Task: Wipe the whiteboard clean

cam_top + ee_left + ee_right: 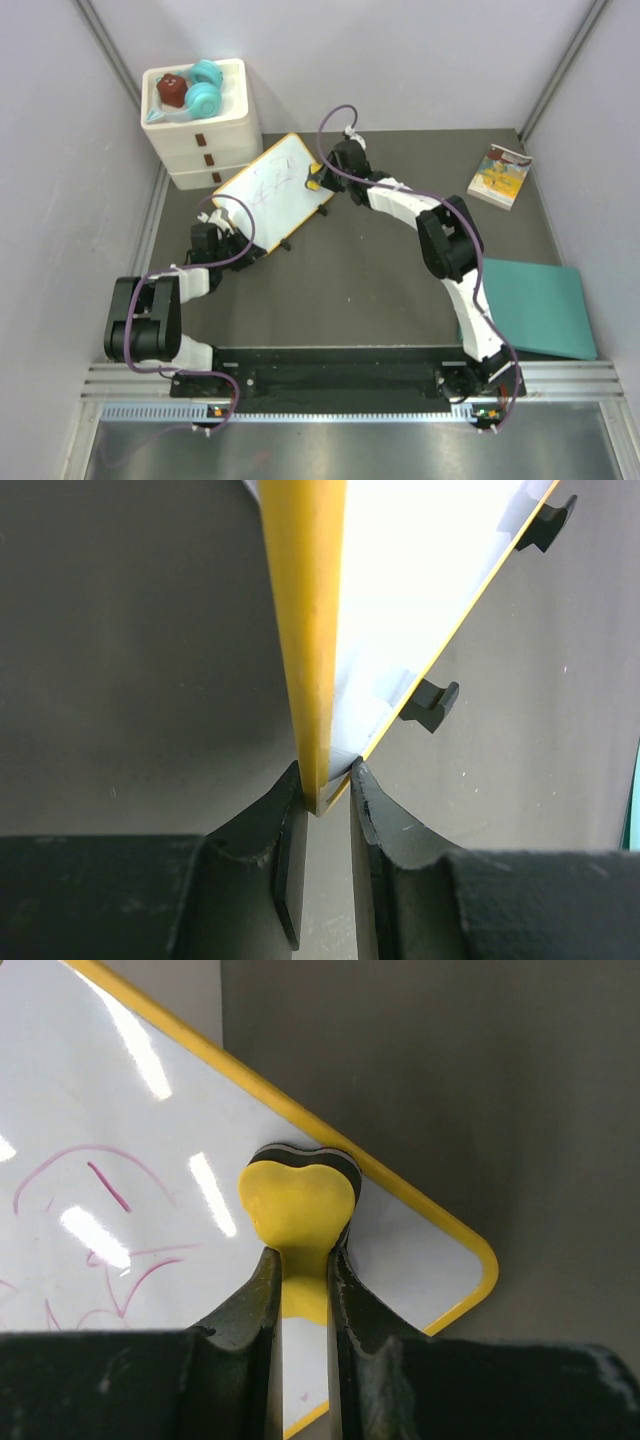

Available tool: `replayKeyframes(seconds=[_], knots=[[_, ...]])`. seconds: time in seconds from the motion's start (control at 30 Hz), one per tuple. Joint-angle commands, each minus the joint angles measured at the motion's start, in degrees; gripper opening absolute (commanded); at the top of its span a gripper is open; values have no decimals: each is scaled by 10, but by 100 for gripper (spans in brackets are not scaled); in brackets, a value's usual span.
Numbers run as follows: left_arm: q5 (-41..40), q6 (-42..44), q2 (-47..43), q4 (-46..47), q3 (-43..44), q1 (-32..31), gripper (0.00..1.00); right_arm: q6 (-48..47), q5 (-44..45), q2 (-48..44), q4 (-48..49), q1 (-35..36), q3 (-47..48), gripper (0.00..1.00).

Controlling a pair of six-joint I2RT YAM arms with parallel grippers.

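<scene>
Bracing and wiping are both set up, so the step in hand looks like the start of the erasing stroke. The small rectangular whiteboard with a thin orange-yellow frame [272, 190] sits slantwise on the dark grey surface [360, 270], with purple scribbles [100, 1230] across its middle.

At the board's near-left corner, the left jaws stand at a narrow gap and pinch the yellow rim between them. The left wrist view shows 2 small black feet [430, 702] on the board's underside. Whether that corner is lifted off the surface cannot be told.

At the board's right short edge, close to its near-right corner, the right jaws are clamped tight on the stem of a yellow heart-shaped eraser with a dark felt layer [297, 1200]. The eraser lies over the white face just inside the frame, beside the scribbles and not on them. None of the marks looks wiped.

Judging from this, the next move calls for the felt to be pressed flat and swept inward from the edge over the purple lines, probably in several passes. The left grip should hold the frame firm so the board does not slide or swing. A white 3-drawer box [205, 130] just beyond the board's far-left end leaves little room that way.
</scene>
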Motion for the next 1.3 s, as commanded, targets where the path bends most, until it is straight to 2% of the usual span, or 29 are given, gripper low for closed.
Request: replayKeyframes(seconds=[0.0, 0.37, 0.93, 1.17, 1.27], knots=[[-65, 27, 6, -47, 0, 7, 19, -19, -35, 8, 24, 12, 32, 0], [-53, 34, 18, -47, 8, 5, 19, -39, -65, 30, 8, 50, 114, 0], [-54, 34, 12, -42, 2, 2, 19, -50, -82, 70, -4, 147, 155, 0], [-54, 34, 12, -42, 4, 2, 19, -69, -34, 57, -35, 167, 177, 0], [-55, 34, 12, -42, 4, 2, 19, -86, 27, 60, -81, 168, 199, 0]])
